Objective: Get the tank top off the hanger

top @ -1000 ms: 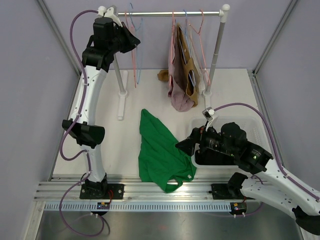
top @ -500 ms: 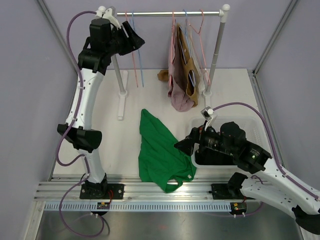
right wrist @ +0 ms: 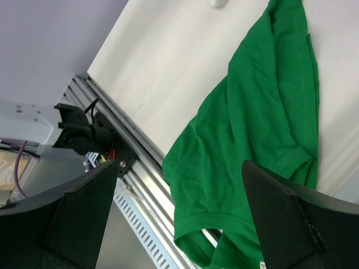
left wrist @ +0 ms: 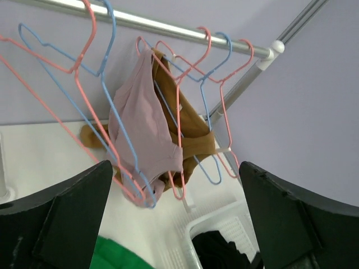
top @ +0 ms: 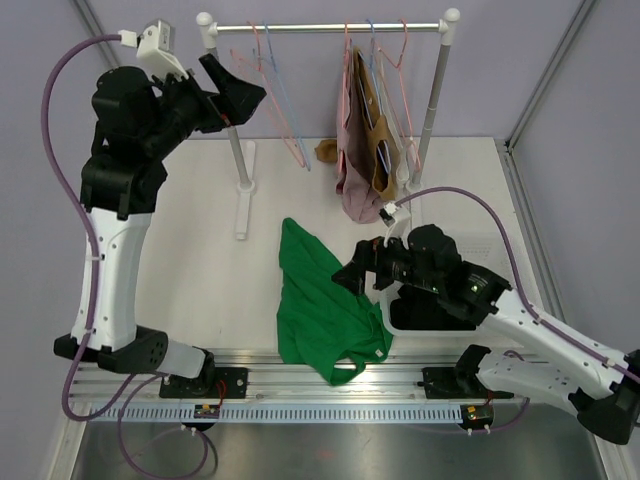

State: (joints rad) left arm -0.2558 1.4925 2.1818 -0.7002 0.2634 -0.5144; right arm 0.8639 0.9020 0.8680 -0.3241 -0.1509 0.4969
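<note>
Black fingers of the left gripper (top: 243, 95) stand spread wide on nothing, high beside the rail (top: 320, 27) and its empty hangers (left wrist: 100, 72). The right gripper (top: 345, 280) is also wide open and empty, just above the green tank top (top: 320, 300), which lies crumpled on the table (top: 200, 260), free of any hanger. Removal looks finished. The next move is probably reaching down to the green top with the right gripper.

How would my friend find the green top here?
Start at the clothes rail at the back of the white table. Come forward: the green top lies crumpled by the front edge. Unlike the hanging pink garment, it is green and on no hanger.
</note>
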